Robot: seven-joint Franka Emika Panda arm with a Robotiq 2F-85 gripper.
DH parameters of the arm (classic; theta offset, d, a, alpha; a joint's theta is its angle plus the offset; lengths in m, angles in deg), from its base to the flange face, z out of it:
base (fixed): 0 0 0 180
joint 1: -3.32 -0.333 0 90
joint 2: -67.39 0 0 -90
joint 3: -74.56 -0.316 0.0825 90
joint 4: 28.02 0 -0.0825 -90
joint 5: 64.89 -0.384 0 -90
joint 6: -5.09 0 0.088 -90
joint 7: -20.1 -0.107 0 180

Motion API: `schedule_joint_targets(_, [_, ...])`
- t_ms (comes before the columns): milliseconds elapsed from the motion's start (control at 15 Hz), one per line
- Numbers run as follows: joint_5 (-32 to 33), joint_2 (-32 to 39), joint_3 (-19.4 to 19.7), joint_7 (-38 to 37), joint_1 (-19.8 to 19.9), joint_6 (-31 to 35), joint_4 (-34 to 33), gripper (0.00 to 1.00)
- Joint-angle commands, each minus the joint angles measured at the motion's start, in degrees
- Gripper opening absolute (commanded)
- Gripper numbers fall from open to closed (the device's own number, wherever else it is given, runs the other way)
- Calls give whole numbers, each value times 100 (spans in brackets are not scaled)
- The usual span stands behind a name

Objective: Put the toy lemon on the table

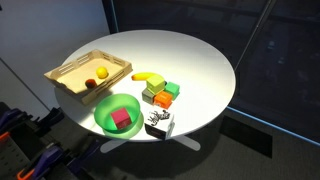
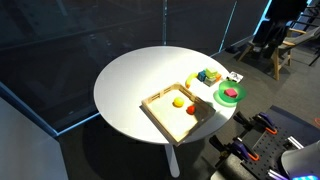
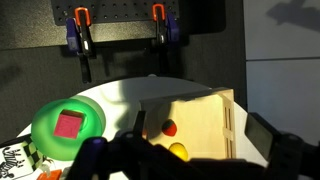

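Note:
The toy lemon (image 1: 101, 72) lies in a shallow wooden tray (image 1: 70, 72) on the round white table (image 1: 190, 55), next to a small red toy fruit (image 1: 90, 83). The lemon (image 2: 179, 101), tray (image 2: 160, 105) and table (image 2: 130, 80) show in both exterior views. In the wrist view the lemon (image 3: 179, 151) sits low in the frame, just below the red fruit (image 3: 170, 128). My gripper (image 3: 196, 122) is open and empty, with its dark fingers spread on either side of the tray (image 3: 215, 105). The gripper shows in only one of the exterior views.
A green bowl (image 1: 105, 108) holding a red block (image 1: 122, 120) stands near the table edge beside the tray. A yellow banana (image 1: 148, 76), several coloured blocks (image 1: 160, 94) and a black-and-white patterned box (image 1: 159, 124) lie nearby. Clamps (image 3: 80, 25) show in front of the table.

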Motion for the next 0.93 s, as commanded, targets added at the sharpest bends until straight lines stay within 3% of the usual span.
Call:
schedule_joint_targets(0, [38, 136, -197, -59, 147, 142, -93, 100])
schedule_joint_targets(467, [233, 586, -578, -379, 178, 876, -377, 100])
schedule_joint_targets(867, [784, 1266, -895, -671, 166, 1591, -761, 100])
